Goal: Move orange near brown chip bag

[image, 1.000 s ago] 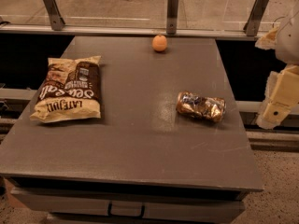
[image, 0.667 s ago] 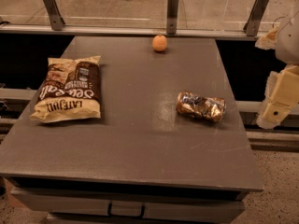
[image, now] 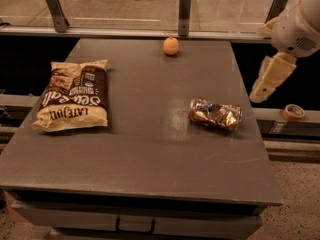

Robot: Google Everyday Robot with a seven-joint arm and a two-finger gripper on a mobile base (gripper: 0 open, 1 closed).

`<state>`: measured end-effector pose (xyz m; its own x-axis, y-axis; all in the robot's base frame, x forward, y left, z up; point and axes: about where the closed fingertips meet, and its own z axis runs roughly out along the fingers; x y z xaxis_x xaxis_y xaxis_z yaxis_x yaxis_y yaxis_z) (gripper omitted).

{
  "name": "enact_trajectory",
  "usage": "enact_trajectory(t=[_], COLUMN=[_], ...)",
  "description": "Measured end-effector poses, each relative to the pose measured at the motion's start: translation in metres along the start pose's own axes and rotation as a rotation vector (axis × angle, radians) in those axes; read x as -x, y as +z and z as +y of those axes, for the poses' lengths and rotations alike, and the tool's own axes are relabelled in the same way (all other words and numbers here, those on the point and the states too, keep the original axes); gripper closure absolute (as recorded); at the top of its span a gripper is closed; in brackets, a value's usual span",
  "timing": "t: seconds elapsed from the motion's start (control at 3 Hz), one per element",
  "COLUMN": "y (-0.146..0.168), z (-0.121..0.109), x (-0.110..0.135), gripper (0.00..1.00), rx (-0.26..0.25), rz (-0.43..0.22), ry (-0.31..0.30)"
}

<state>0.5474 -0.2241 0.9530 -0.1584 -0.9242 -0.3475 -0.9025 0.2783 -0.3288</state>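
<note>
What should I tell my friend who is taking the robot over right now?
Hand: off the right edge of the table, up in the air, holding nothing and touching nothing.
Orange: at the far edge of the table, near the middle.
Brown chip bag: lying flat on the left side, well apart from the orange.
Shiny foil package: on the right side, not part of the job.
Done: nothing yet; the orange has not been picked up.
Left: reach to the orange, grab it, carry it left and set it down beside the brown chip bag.
</note>
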Motion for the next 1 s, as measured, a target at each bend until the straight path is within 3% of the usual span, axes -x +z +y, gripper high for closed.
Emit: enact_trajectory(t=[0.33,0.67,1.0], y=[0.054,0.091,0.098], z=[-0.069,-0.111,-0.118], x=[0.017,0.036,0.037], gripper=[0.00,0.00,0.00], rx=[-0.042,-0.067,-0.071], rz=[-0.135,-0.214,-0.224], ry=[0.024,0.045,0.050])
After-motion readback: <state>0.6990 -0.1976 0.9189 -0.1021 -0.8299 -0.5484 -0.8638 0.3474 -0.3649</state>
